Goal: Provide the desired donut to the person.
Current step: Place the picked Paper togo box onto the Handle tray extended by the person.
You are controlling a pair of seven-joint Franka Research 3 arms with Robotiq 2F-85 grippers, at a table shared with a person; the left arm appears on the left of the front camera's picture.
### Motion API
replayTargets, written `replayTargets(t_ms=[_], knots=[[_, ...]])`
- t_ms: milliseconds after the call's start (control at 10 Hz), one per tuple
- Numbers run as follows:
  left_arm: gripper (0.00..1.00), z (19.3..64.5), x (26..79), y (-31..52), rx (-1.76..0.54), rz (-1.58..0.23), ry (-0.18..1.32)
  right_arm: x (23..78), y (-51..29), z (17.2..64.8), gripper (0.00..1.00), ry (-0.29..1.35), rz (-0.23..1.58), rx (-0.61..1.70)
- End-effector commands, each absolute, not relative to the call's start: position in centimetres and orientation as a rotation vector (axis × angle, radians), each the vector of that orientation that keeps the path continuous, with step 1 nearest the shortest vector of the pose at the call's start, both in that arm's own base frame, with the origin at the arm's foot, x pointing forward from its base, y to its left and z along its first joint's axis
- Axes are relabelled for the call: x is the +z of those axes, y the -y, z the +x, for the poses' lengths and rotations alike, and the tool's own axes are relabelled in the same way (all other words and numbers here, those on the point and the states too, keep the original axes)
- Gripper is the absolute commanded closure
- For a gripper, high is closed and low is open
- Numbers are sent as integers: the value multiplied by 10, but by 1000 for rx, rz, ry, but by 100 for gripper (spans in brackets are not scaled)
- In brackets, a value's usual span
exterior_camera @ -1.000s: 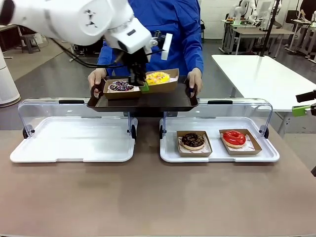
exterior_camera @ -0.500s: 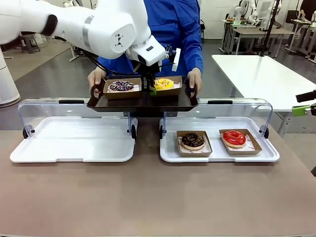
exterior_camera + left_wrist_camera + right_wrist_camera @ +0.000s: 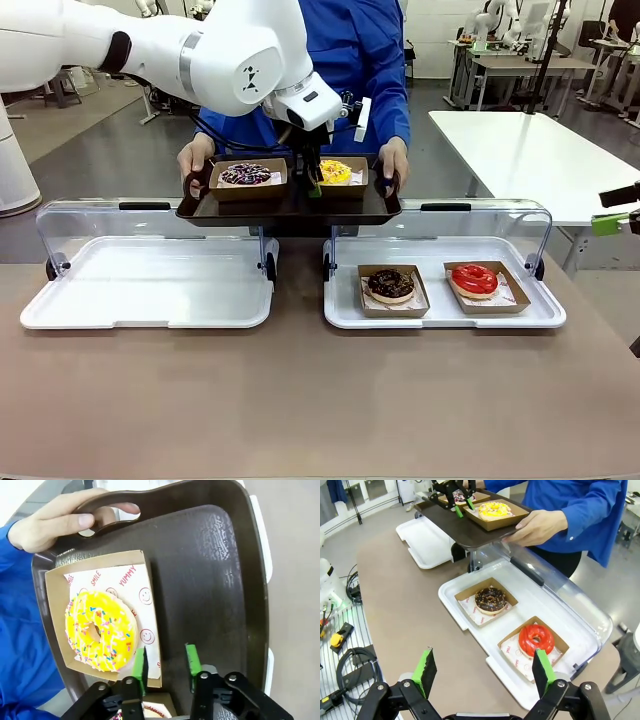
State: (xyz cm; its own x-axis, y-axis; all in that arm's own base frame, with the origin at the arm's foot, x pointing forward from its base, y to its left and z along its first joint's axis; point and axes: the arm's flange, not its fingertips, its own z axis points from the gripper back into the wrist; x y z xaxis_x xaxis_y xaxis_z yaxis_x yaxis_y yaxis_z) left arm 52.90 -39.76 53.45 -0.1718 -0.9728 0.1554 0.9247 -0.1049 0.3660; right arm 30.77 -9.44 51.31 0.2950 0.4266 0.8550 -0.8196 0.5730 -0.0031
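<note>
Colours on and around the dark brown tray (image 3: 290, 210)

You see the person (image 3: 365, 60) in a bright blue jacket holding that tray; on it, a yellow-iced donut (image 3: 101, 631) flecked with multicoloured sprinkles sits in a tan box (image 3: 59, 580) lined with white paper printed in red words and smiley faces, and to its left a dark donut (image 3: 245, 174) with pale sprinkles. Nearer you, a chocolate-brown donut (image 3: 391, 284) and a glossy red donut (image 3: 474, 280) lie in tan boxes on a white tray (image 3: 345, 315). The left gripper (image 3: 165, 662) is black with green pads.

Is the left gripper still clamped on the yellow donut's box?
No, open. The left gripper has its green pads apart, one over the box edge, nothing pinched.
</note>
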Motion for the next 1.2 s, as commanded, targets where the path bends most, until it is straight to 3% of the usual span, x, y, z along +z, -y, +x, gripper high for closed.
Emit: replayTargets(t_ms=[0, 100, 700, 1100], knots=[[0, 522, 544, 395, -1644, 152, 401, 511, 94, 311, 0, 970, 503, 886], [0, 517, 547, 395, -1646, 120, 342, 511, 94, 311, 0, 970, 503, 886], [0, 479, 560, 391, -1618, 189, 406, 511, 94, 311, 0, 970, 503, 886], [0, 448, 530, 403, -1624, 112, 389, 511, 94, 311, 0, 970, 503, 886]])
